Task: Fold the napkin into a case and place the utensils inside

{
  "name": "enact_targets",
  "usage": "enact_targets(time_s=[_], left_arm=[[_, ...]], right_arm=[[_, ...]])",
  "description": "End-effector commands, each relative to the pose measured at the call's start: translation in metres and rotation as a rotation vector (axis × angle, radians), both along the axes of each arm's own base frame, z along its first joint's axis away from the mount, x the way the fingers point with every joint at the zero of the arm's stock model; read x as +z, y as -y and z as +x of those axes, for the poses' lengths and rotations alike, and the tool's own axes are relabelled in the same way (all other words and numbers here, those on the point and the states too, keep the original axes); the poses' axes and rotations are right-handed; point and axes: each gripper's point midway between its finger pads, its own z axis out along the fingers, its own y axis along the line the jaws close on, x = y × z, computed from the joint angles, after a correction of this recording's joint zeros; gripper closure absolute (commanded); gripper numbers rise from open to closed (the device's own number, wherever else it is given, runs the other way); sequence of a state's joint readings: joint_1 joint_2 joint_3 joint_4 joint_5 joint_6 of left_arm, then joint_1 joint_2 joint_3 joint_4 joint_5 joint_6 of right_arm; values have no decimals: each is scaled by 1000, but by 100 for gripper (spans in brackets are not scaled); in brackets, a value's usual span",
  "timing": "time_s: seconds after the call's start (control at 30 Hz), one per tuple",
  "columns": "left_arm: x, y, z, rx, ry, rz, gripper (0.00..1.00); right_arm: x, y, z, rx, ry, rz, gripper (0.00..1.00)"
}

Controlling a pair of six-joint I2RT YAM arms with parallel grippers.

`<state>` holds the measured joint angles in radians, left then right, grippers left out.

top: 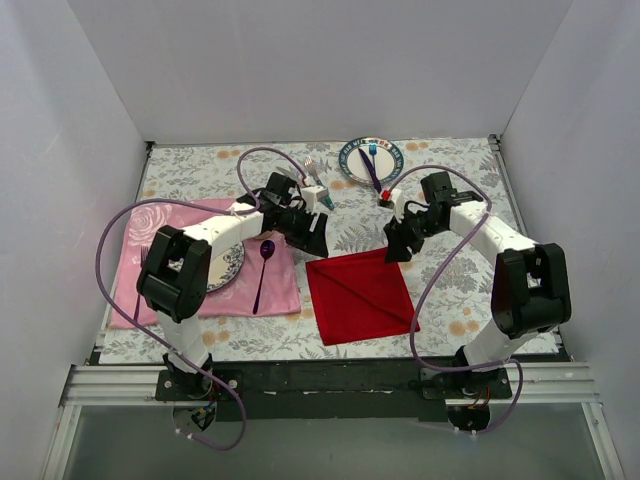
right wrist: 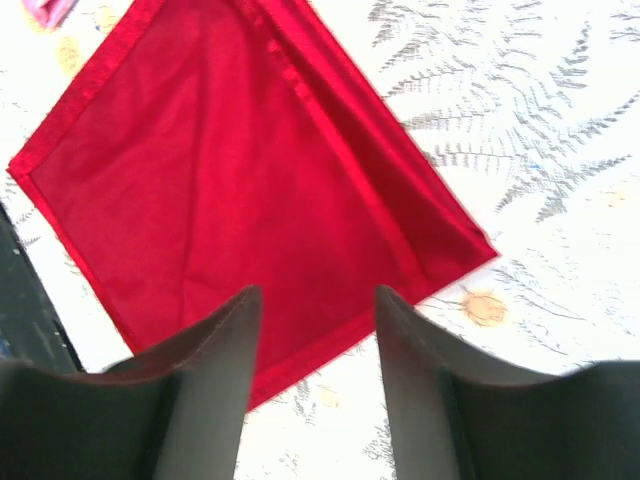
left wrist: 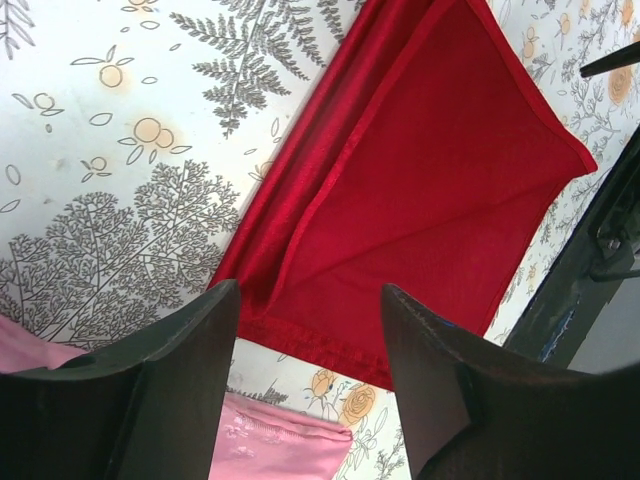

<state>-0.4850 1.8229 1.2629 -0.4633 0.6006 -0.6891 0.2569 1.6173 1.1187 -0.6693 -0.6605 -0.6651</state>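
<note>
Pincer jaws on both arms stand apart and empty. The left pincer (top: 306, 233) hangs over the far left corner of the napkin (top: 360, 295), and the right pincer (top: 398, 245) hangs over its far right corner. Neither touches the cloth.

The napkin lies flat on the table (top: 450, 185), near the middle, just right of the pink placemat (top: 170, 225). It is already doubled, with one flap lying across the layer under it. The utensils (top: 316, 166) sit farther back, partly hidden behind the left arm's wrist.

Several things could go wrong from here:
- A pinch that takes only the top flap would likely pull the layers apart and undo the fold, since the soft fabric slides on itself.
- A low, dragging approach could bunch the cloth or push it toward the placemat, whose edge lies close to the left pincer.
- With both pincers working one small cloth, they could meet over its far edge.
- A swing of the left arm could knock the utensils behind it.
- The decoy cutlery on the far plate (top: 352, 165) could be taken by mistake.
</note>
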Motion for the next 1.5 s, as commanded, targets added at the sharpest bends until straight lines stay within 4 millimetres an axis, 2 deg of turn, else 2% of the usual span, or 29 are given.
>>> enact_targets(time_s=[0.0,0.17,0.3,0.33,0.4,0.43,0.53,0.73,0.9,1.0,1.07,1.23,1.4,1.47], left_arm=[[8,6,2,-48,53,-16,41],[4,6,4,-99,94,9,40],[12,15,-2,-178,148,-24,40],[17,18,2,-187,186,-51,43],[26,22,-9,-245,234,-114,46],[32,26,-6,-259,294,-145,50],[42,33,-14,-322,389,-198,56],[43,54,-23,-476,542,-218,61],[41,74,-24,-544,632,-225,63],[38,86,-24,-564,659,-228,64],[34,92,-22,-567,674,-226,65],[25,109,-30,-581,693,-224,70],[12,118,-39,-592,685,-221,71],[7,121,-44,-604,681,-221,72]], right_arm=[[4,2,15,-31,-17,-3,38],[-9,5,38,-54,-29,-33,35],[-17,4,52,-62,-59,-19,37],[-17,7,54,-78,-69,-11,39],[-17,9,57,-100,-95,23,43],[-14,9,60,-109,-100,40,45],[-9,11,66,-152,-133,99,48],[-16,14,76,-218,-152,128,49],[-37,15,72,-236,-221,116,49],[-43,14,67,-234,-263,132,51],[-46,13,63,-236,-294,144,55],[-48,12,47,-241,-371,176,75],[-45,9,28,-243,-436,221,86],[-43,8,23,-247,-455,232,87]])
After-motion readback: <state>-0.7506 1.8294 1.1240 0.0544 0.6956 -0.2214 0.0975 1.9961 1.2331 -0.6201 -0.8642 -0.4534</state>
